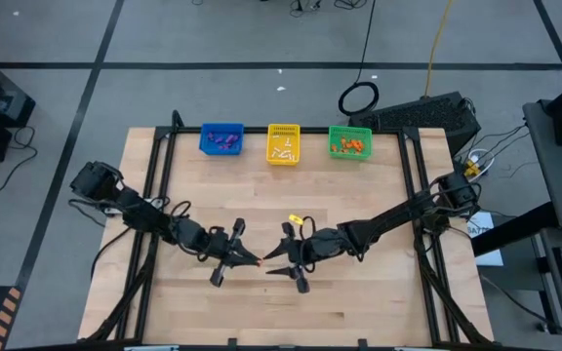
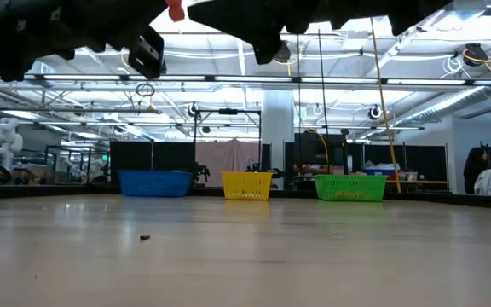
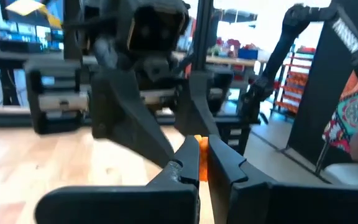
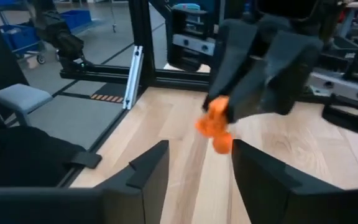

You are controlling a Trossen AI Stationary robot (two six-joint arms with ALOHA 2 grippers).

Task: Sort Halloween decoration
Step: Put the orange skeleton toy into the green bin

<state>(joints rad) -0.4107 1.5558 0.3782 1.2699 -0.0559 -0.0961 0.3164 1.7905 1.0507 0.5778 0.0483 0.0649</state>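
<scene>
Both arms are reaching in from the sides and meeting near the lower centre of the high view, above the tabletop (image 1: 359, 283).

Left arm is stretching from the left edge, elbow bent, wrist angled toward the middle. Left tool (image 1: 250, 259) is pinching shut on a small orange trinket (image 1: 260, 262), which is sitting at the fingertips; in the left wrist view the orange piece (image 3: 199, 163) is showing squeezed between the two dark fingers (image 3: 178, 167).

Right arm is extending from the right edge in a long, low diagonal, wrist pointing at the left tool. Right tool (image 1: 283, 255) is partly open and still opening, its fingers (image 4: 148, 168) spread apart and holding nothing. In the right wrist view the orange trinket (image 4: 215, 129) is hanging from the left tool (image 4: 229, 106) just ahead of the open fingers, not touching them.

In the low view both tools are hovering well above the tabletop, at the top of the frame.

Along the upper edge of the tabletop, three baskets are sitting in a row: blue basket (image 1: 221, 138), yellow basket (image 1: 283, 143), green basket (image 1: 349, 141), each with small trinkets inside.
</scene>
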